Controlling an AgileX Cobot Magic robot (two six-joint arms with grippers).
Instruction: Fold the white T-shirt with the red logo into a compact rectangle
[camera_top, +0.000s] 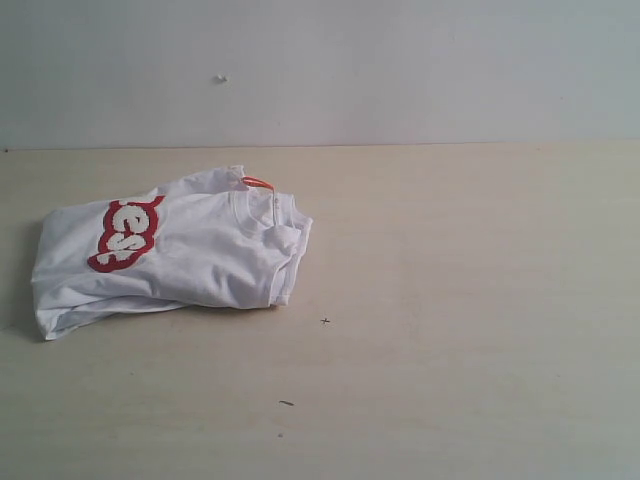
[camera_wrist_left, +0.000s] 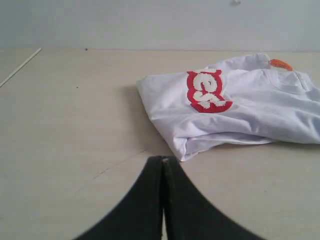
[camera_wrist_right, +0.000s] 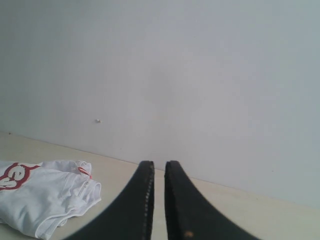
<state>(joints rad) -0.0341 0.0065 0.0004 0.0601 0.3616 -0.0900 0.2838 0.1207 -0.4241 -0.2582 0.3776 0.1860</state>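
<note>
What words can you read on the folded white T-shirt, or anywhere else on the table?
"es": puffy white letters on the red logo of the white cotton T-shirt; the rest is hidden.
The small orange collar tag: too small to read.
Nothing else bears text.

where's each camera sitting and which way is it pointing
Exterior view: off the arms, above the table, looking down across it at the white T-shirt left of frame; no arm shows.
Left wrist view: low behind the left claw, tips together, facing the shirt's red logo.
Right wrist view: behind the right claw, a slit apart, facing the wall.
All three share the shirt.
</note>
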